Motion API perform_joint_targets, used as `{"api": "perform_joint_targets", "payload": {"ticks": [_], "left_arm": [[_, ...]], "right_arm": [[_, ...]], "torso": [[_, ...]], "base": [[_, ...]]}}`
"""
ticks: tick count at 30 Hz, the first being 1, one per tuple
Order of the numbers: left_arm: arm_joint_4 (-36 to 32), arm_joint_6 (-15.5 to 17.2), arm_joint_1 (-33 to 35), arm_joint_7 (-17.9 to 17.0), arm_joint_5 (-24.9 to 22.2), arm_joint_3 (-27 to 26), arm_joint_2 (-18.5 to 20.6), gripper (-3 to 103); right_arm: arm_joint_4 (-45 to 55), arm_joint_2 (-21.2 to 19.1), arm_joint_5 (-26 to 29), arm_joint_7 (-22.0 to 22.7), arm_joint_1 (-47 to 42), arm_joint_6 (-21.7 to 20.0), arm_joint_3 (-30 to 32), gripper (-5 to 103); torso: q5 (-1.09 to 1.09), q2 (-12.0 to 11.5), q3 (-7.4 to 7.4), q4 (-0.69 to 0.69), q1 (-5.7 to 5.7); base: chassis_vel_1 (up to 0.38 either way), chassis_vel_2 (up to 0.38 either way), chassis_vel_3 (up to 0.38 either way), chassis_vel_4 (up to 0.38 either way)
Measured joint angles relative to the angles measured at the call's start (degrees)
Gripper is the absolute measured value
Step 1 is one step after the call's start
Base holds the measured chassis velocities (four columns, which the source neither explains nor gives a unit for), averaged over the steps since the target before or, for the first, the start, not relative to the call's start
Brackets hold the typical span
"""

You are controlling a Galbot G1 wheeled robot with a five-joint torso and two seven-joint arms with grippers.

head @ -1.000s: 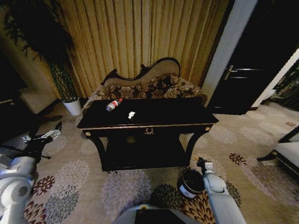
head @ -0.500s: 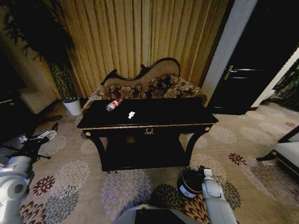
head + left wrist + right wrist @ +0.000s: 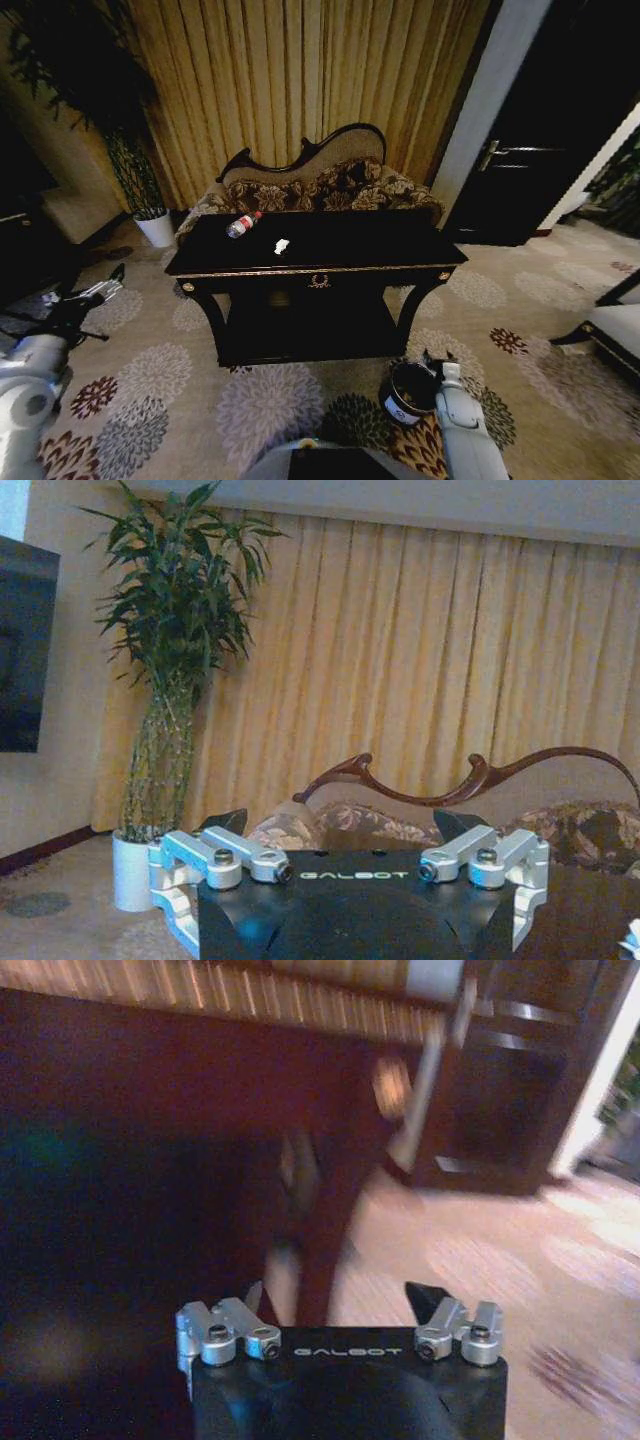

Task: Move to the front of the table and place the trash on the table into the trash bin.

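Robot faces the table (image 3: 316, 268) w/ arms low, one piece of trash already binned. Bottle (image 3: 242, 224) & white scrap (image 3: 282, 246) lie on tabletop, far left. Bin (image 3: 408, 392) on floor by right gripper (image 3: 432, 361), handy for drops. Left gripper (image 3: 108, 283) out left; both spread wide, empty.

Table (image 3: 330, 240): glossy black wood, gold trim. Bottle (image 3: 241, 224): clear plastic, red cap. Scrap (image 3: 281, 245): white, crumpled, paper-like. Sofa (image 3: 330, 185): patterned cloth, dark polished wood frame. Carpet (image 3: 260, 400): matt, floral weave. Curtain (image 3: 300, 80): pleated cloth.
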Motion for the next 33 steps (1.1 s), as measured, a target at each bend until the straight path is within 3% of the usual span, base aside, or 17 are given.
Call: {"api": "perform_joint_targets", "payload": {"ticks": [5,10,15,20,25,28,33], "left_arm": [[-1.03,0.29,0.25,-0.42,0.91,1.47,-0.56,100],[-2.62,0.38,0.64,-1.26,2.16,3.89,-1.01,100],[-4.08,-0.27,0.52,-2.23,3.57,6.43,-1.18,100],[-5.03,-0.9,1.03,-2.54,3.5,6.43,-1.14,100],[-5.25,-0.91,1.44,-2.69,3.19,6.21,-0.79,100],[-4.88,2.19,1.01,-2.93,-0.16,5.76,1.24,100],[-4.36,3.73,0.59,-2.94,-0.58,5.78,2.15,100]], "right_arm": [[11.41,-0.02,6.93,0.02,-2.75,0.13,-3.0,96],[24.79,-0.12,11.5,0.02,-6.59,-1.39,-6.92,100],[36.32,-5.4,16.59,0.02,-5.88,-6.14,-9.78,100],[40.98,-8.93,20.31,0.0,-5.12,-8.98,-9.64,100],[41.54,-9.64,20.39,0.0,-5.28,-9.23,-9.17,100],[40.44,-9.6,19.35,-0.01,-4.96,-9.07,-9.94,100],[39.53,-9.5,18.62,-0.01,-4.97,-8.9,-10.81,100]], "torso": [[0.0,0.0,0.0,0.0,0.0],[0.0,0.0,0.0,-0.02,0.0],[-0.01,0.0,0.0,0.0,0.0],[0.01,0.0,0.0,0.0,0.0],[0.01,0.0,0.0,0.0,-0.01],[0.01,0.0,0.0,0.0,-0.01],[0.0,0.0,0.0,-0.01,-0.01]], "base": [[0.0,0.0,0.0,0.0],[0.0,0.0,0.0,0.0],[0.0,0.0,0.0,0.0],[0.0,0.0,0.0,0.0],[0.0,0.0,0.0,0.0],[-0.004,0.011,0.022,-0.012],[-0.055,0.072,0.066,-0.071]]}}
